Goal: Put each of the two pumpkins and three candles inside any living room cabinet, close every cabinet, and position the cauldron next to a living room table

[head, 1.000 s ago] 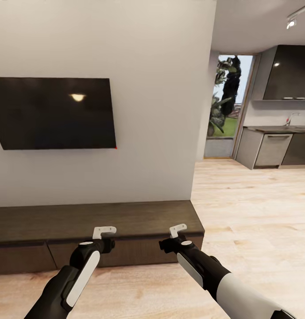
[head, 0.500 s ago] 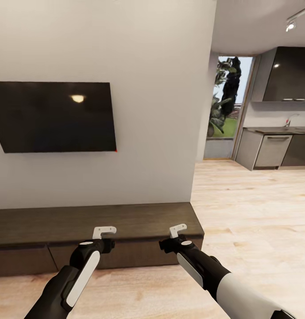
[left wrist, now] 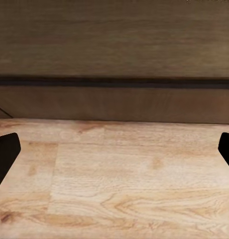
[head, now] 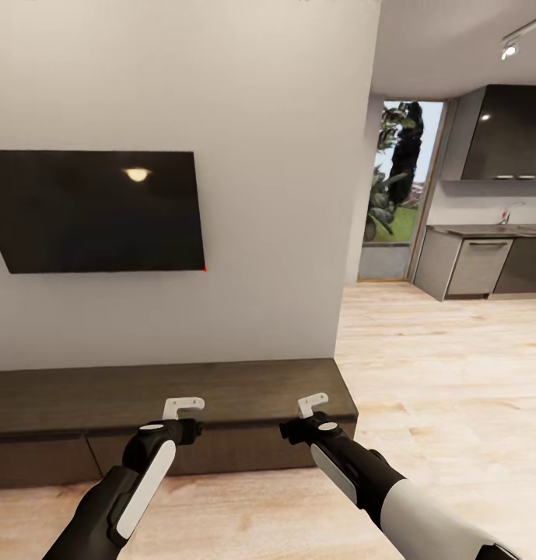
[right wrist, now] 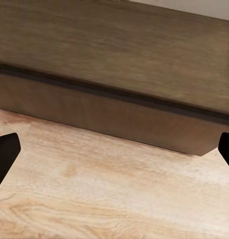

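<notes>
Progress cannot be judged: you see no pumpkins, candles or cauldron. Low cabinet [head: 182, 389] under the TV [head: 96, 210] looks closed. Left gripper [left wrist: 114, 149] and right gripper [right wrist: 114, 154] are spread, holding nothing.

You face a long, low, dark wood cabinet [head: 221, 389] standing on the pale plank floor [head: 439, 365] against the wall. Its top is bare and its fronts sit flush and closed. Your wrist views show the same cabinet [left wrist: 114, 50] [right wrist: 114, 64] front meeting the floor [left wrist: 114, 179] [right wrist: 104, 194].
</notes>
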You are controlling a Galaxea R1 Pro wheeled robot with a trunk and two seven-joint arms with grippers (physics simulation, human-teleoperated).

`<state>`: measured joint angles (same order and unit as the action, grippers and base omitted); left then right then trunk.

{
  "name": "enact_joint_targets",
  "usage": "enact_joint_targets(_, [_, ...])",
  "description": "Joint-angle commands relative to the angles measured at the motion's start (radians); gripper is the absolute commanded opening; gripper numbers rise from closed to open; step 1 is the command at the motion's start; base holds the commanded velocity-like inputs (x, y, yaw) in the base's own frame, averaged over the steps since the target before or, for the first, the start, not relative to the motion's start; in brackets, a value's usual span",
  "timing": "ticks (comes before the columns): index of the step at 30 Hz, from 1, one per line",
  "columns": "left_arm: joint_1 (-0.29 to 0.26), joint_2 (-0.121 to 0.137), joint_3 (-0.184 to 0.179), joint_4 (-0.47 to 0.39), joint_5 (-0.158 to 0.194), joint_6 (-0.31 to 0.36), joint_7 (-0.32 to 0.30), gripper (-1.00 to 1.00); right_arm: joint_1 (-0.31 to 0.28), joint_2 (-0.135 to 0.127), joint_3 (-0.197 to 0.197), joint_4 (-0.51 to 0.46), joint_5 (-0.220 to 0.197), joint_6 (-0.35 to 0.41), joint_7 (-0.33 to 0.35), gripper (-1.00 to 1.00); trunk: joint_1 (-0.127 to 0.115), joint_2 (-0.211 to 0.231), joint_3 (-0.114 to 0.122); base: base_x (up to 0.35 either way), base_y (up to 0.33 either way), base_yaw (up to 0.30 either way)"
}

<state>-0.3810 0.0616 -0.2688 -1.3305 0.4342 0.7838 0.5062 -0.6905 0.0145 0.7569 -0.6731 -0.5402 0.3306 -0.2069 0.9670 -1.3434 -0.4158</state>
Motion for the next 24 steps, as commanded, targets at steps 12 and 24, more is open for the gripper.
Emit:
enact_joint_targets(12, [-0.001, 0.001, -0.003, -0.001, 0.011, 0.002, 0.010, 1.00, -0.001, -0.001, 0.006, 0.001, -0.010, 0.002, -0.011, 1.00, -0.046, 0.084, 0.036, 0.000, 0.000, 0.000])
enact_joint_targets(24, [-0.001, 0.001, -0.003, -0.001, 0.011, 0.002, 0.011, 1.00, -0.001, -0.001, 0.006, 0.001, -0.010, 0.002, -0.009, 1.00, -0.092, 0.168, 0.074, 0.000, 0.000, 0.000])
